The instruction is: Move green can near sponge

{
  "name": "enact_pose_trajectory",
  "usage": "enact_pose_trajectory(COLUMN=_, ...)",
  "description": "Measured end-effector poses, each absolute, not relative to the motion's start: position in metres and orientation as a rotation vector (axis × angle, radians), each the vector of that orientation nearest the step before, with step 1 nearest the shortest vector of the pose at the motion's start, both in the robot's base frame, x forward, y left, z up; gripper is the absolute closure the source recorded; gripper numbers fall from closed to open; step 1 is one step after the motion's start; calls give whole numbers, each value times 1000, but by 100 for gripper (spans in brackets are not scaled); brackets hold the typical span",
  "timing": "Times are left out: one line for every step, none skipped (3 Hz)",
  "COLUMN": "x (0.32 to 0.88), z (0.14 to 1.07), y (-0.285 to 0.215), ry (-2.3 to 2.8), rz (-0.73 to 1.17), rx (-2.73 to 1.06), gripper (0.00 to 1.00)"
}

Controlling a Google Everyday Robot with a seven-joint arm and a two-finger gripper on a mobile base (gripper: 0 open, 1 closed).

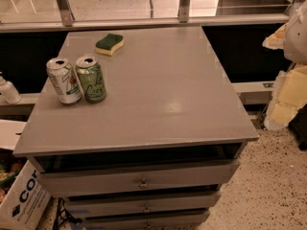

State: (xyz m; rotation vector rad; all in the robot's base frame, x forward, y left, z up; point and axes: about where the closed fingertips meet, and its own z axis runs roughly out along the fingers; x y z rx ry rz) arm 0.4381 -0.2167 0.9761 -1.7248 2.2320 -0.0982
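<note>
Dim, warm light, with soft glare on the tabletop — the gripper looms pale at the right edge.

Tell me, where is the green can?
Camera view: the green can stands left on the cabinet top, beside the white can, sponge behind it; gripper in view at the right edge.

Cream arm, blocky gripper at right edge

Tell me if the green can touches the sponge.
Apart. Camera view shows bare tabletop between green can and sponge; the gripper hangs at the right edge, away from both.
</note>
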Motion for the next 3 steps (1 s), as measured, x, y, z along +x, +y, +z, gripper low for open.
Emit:
enact_pose_trajectory(x=438, z=976, y=-217, ry=2232, rz=-98, rx=-1725, gripper=0)
enact_pose_trajectory(x=441, z=968, y=-214, ry=2214, rz=-16, rx=-1700, gripper=0)
enact_pose_trajectory(x=444, z=961, y=-211, ry=2198, rz=53, rx=-1682, gripper=0)
